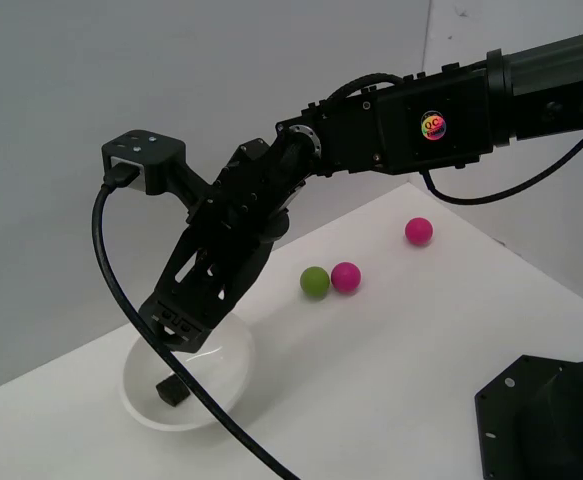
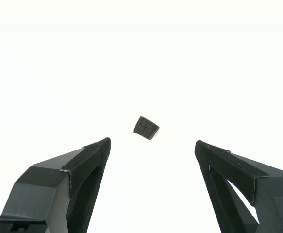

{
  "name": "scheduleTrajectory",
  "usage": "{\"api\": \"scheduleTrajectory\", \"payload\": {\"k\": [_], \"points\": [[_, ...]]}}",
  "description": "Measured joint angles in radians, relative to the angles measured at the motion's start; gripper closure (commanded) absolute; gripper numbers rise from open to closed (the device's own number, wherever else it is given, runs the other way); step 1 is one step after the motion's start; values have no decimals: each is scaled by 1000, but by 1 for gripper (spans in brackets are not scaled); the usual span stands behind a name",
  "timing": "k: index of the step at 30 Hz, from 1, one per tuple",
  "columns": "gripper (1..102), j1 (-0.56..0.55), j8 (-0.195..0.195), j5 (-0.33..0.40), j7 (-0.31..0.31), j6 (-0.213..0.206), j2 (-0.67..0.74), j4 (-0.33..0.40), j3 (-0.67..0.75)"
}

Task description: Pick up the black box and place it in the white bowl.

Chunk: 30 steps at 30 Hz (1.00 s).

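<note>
The black box (image 1: 172,391), a tiny matte cube, lay inside the white bowl (image 1: 233,368) on its floor, slightly tilted and untouched by anything above it. The wide, glossy, round bowl sat upright on the white table toward the exterior view's left. The wrist view showed the cube (image 2: 146,127) alone against plain white.

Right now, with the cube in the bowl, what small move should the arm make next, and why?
Probably lift the gripper straight up out of the white bowl. The black box already lies inside the bowl, and in the wrist view its jaws stand wide apart with the box free between them, so nothing remains to release.
</note>
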Motion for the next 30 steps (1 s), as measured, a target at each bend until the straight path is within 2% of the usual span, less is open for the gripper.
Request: {"api": "scheduleTrajectory", "payload": {"k": [10, 12, 14, 17, 18, 24, 30], "points": [[4, 14, 5, 0, 0, 0, 3, 0, 3], [7, 14, 5, 2, 0, 5, 3, 2, 3], [18, 17, 5, 6, -2, 8, 11, 5, 11], [45, 38, 5, 31, -2, 8, 41, 29, 41], [51, 48, 6, 37, -2, 8, 49, 35, 51], [51, 107, 6, 91, -5, 9, 123, 94, 120], [51, 184, 46, 152, -5, 9, 199, 153, 196]]}}
